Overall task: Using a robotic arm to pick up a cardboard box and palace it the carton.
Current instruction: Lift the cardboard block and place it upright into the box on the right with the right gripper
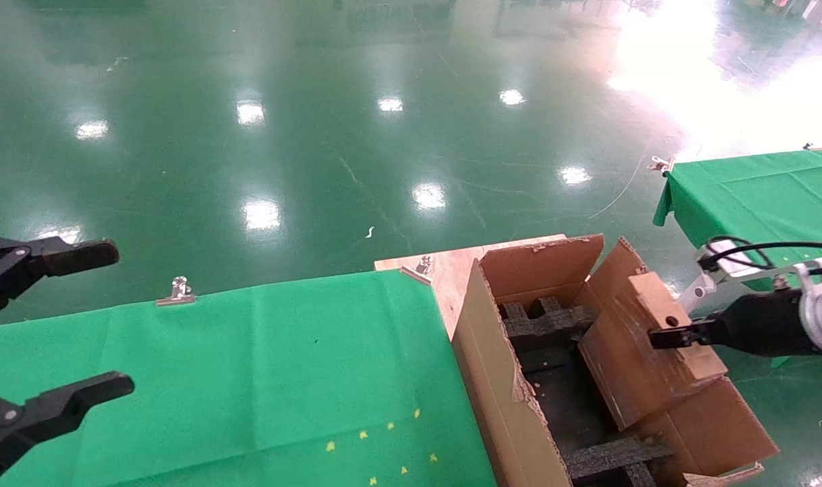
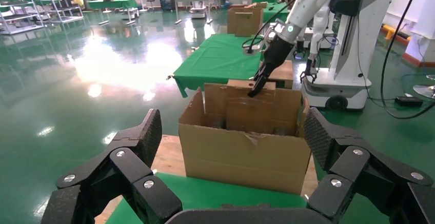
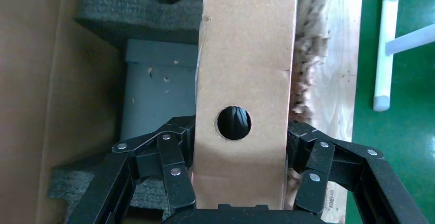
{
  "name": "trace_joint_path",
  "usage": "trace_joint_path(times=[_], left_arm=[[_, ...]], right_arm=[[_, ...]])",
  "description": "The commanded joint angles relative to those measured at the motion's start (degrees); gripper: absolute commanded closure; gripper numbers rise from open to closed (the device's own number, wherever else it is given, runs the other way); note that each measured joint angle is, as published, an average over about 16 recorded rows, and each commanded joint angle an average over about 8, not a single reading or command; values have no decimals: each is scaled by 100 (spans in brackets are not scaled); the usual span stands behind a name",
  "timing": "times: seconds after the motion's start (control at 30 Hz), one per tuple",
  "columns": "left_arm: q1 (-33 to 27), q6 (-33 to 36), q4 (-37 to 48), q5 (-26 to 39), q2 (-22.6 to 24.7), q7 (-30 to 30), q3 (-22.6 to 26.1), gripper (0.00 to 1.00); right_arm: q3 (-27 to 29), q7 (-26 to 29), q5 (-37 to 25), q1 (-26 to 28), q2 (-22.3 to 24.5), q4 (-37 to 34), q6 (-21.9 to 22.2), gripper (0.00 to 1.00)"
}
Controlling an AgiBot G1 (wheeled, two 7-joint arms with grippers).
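Between the clamped fingers of the right gripper (image 3: 240,183), the small oblong brown cardboard box (image 3: 246,70) with its round hole hung tilted over the large brown corrugated carton (image 1: 492,379), picked up but apparently not yet released. Black foam inserts (image 1: 546,321) and ragged flaps crowded below it. Well away, the left gripper (image 1: 36,345) idled, spread wide.

The right tool (image 1: 661,336) gripped the cardboard box (image 1: 654,352), which stood tilted over the right half of the carton (image 1: 499,379) and blocked that side. Between the box and the carton's left wall lay an open channel down to black foam inserts (image 1: 546,318) at the far and near ends. Upright flaps (image 1: 539,264) hemmed the far rim. The green surface (image 1: 249,379) left of the carton lay bare, where the left tool (image 1: 66,325) hung with its fingers spread wide.
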Motion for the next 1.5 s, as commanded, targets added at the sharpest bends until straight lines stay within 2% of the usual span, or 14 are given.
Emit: trace_joint_path(times=[0.03,0.7,1.3,1.33,1.5], left_arm=[[0,0,0,0,0,0,0,0],[0,0,0,0,0,0,0,0],[0,0,0,0,0,0,0,0],[0,0,0,0,0,0,0,0],[1,-2,1,-1,-1,0,0,0]], right_arm=[[-24,-57,-2,-82,-67,-50,93,100],[-48,-424,307,-649,-841,-1026,554,100],[-99,-1020,257,-925,-1578,-1971,940,100],[-98,-1043,258,-933,-1616,-2022,954,95],[-93,-1101,265,-946,-1734,-2187,983,33]])
